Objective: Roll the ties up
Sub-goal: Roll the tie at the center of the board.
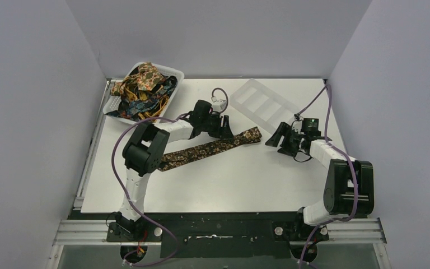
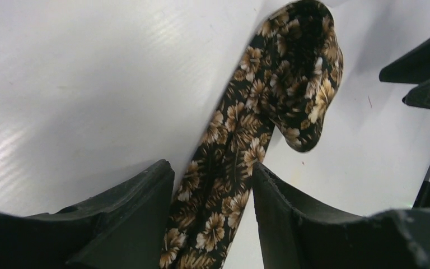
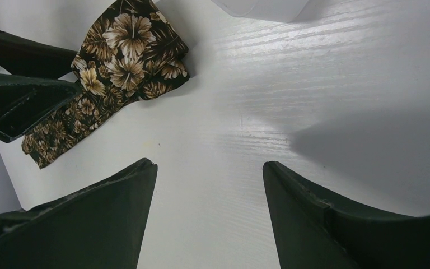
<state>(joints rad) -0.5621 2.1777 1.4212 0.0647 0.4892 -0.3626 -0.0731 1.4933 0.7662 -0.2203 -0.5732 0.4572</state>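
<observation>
Both sets of jaws stand apart: the left gripper [image 2: 211, 167] straddles the brown floral tie [image 2: 291, 73], and the right gripper [image 3: 208, 165] should pin its end.

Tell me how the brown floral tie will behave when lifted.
The brown floral tie is probably floppy: its end curls over itself; it would likely drape from the left hand. Pushed, the thin fabric may bunch on the smooth table.

Left arm [image 1: 168, 130] is stretching rightward and right arm [image 1: 327, 151] is angling leftward, both holding jaws parted, tips facing.
</observation>
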